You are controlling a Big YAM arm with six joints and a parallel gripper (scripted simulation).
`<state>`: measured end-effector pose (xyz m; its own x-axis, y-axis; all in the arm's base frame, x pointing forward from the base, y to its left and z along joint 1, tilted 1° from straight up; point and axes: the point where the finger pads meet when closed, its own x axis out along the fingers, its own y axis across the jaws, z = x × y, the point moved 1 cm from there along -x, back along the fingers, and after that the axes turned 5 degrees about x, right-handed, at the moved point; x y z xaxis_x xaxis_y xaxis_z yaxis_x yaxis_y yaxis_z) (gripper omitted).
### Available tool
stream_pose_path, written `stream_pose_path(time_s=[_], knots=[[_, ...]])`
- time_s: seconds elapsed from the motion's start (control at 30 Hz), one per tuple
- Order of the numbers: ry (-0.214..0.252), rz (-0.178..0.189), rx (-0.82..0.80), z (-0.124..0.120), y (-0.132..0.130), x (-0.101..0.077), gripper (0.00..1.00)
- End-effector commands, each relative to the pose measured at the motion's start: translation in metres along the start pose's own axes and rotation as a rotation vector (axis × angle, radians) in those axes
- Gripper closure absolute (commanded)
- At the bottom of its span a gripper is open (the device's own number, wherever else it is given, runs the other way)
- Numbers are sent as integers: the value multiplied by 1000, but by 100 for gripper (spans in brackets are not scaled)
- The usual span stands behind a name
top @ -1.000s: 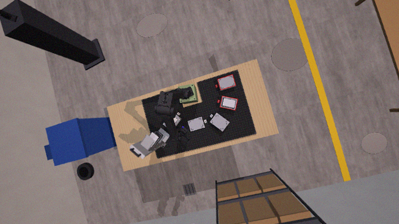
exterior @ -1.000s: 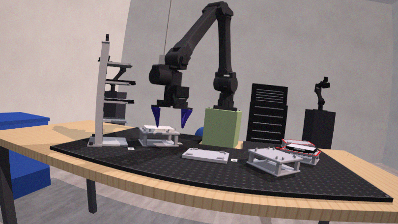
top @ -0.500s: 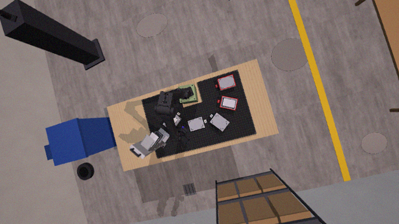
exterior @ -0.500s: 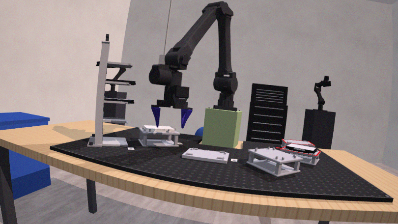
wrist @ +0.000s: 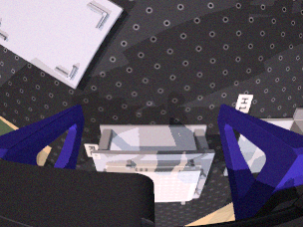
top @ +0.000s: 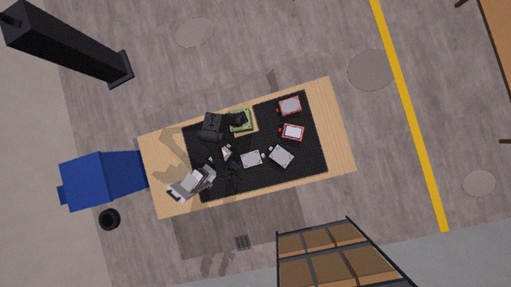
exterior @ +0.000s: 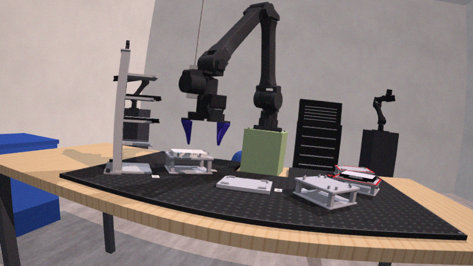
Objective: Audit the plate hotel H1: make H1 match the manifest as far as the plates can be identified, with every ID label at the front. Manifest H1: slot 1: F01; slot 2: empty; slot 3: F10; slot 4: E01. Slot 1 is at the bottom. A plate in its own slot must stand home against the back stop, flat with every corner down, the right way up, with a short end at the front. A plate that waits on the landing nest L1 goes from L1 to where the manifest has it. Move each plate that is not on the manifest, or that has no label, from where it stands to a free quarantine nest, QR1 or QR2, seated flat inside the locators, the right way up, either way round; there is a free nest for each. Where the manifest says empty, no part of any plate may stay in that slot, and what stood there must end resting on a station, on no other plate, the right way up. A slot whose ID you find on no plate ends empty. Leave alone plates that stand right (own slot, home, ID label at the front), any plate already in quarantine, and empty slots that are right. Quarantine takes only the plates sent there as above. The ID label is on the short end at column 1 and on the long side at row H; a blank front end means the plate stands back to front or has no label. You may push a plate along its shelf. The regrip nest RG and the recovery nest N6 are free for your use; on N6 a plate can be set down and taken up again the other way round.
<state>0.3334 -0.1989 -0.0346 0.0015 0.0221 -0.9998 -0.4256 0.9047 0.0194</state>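
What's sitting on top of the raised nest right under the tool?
A pale plate lies on the raised nest, below the open tool, which holds nothing. A label beside the nest reads H1, and the plate hides the nest's top.

The blue fingers (exterior: 187, 130) look like opaque, slightly glossy plastic on a matt black gripper (exterior: 205, 131). Below them, the raised nest (exterior: 188, 161) and its plate (exterior: 188, 152) read as smooth pale grey, perhaps plastic or painted metal. Beneath lies a matt black perforated board (exterior: 231, 205) on a light wood-grain table (exterior: 198, 227).
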Motion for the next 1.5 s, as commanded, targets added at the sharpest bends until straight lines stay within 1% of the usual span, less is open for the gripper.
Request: stream_pose_path(time_s=[0.0, 0.03, 0.07, 0.1, 0.53, 0.63, 1.1, 1.17, 1.2, 1.23, 1.27, 1.47], knots=[[-38, -59, -6, 18, -24, -27, 0], [-38, -59, -6, 18, -24, -27, 0], [-29, -44, -6, 16, -22, -22, 0], [-39, -59, -6, 18, -24, -31, 0], [-40, -61, -6, 16, -24, -54, 0], [-38, -58, -6, 16, -24, -56, 0], [-41, -65, -6, 14, -25, -97, 0], [-41, -65, -6, 14, -25, -97, 0], [-28, -45, -5, 13, -23, -90, 0], [-39, -60, -5, 13, -24, -100, 0], [-42, -66, -5, 13, -25, -105, 0], [-43, -67, -4, 13, -24, -122, 0]])
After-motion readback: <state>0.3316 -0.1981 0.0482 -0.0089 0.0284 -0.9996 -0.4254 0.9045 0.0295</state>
